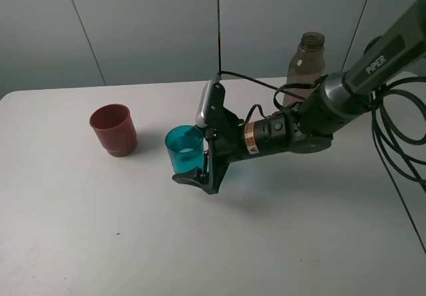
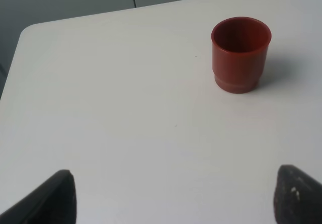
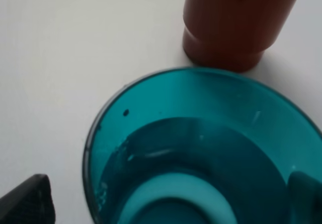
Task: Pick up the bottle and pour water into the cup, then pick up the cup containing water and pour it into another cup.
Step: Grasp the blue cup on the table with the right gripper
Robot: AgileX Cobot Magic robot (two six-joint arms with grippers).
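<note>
The right gripper (image 1: 194, 147), jaws spread, is straddling the part-filled cup (image 1: 181, 151) at 3 o'clock of the red cup (image 1: 113, 130), not yet pinching its probably light, slick, flexible wall, which is wanting a gentle mid-height squeeze, while the left gripper (image 2: 171, 201) is gaping empty.

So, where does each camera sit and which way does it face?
Exterior high: up high, looking down on the table; right arm and right claw show.
Left wrist: on left arm, facing the red cup; left claw shows.
Right wrist: on right arm, looking into the teal cup; claw tips show.
All three share the red cup.
</note>
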